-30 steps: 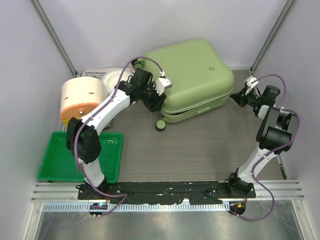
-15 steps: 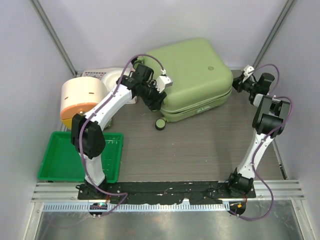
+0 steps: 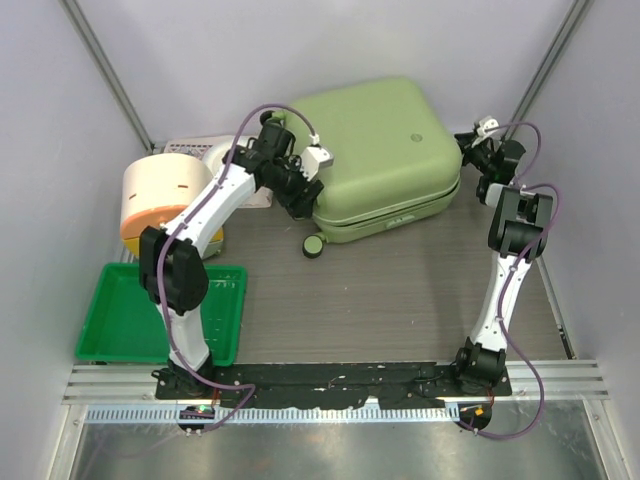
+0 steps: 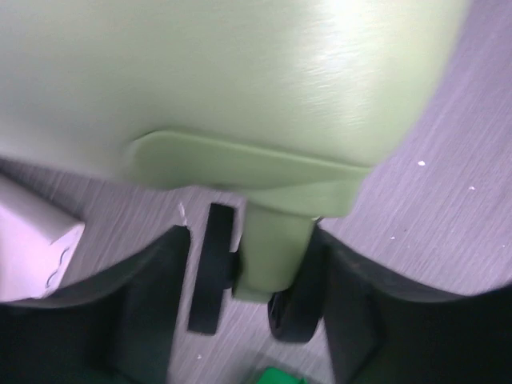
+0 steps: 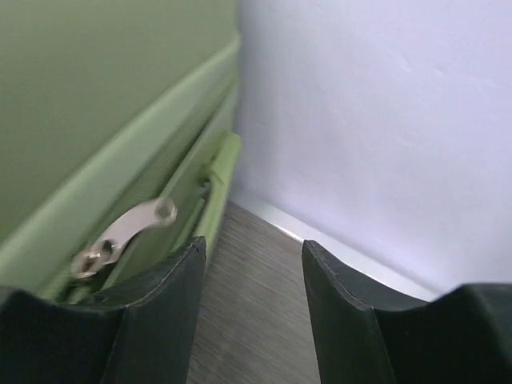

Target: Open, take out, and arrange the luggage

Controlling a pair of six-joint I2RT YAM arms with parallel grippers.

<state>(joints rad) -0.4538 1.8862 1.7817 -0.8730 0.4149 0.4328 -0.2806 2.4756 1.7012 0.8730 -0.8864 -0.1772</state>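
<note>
The luggage (image 3: 385, 140) is a large pale green suitcase lying flat and closed at the back of the table. My left gripper (image 3: 302, 198) is at its near left corner. In the left wrist view my left gripper (image 4: 252, 240) is open around the caster (image 4: 272, 256) under the shell (image 4: 240, 72), with a dark wheel (image 4: 212, 268) against the left finger. My right gripper (image 3: 468, 140) is at the luggage's far right corner. In the right wrist view my right gripper (image 5: 252, 248) is open over bare table, with the metal zipper pull (image 5: 128, 232) just left of it on the luggage (image 5: 80, 96).
A cream-and-orange round container (image 3: 165, 195) stands left of the luggage, with a white item (image 3: 215, 155) behind it. A bright green tray (image 3: 120, 320) lies at the near left. The back wall (image 5: 384, 120) is close behind my right gripper. Another wheel (image 3: 312, 245) pokes out at the front.
The right gripper has moved back along the luggage's right side and opened. The left arm has drawn back to the left, and the luggage has shifted slightly left with it.
</note>
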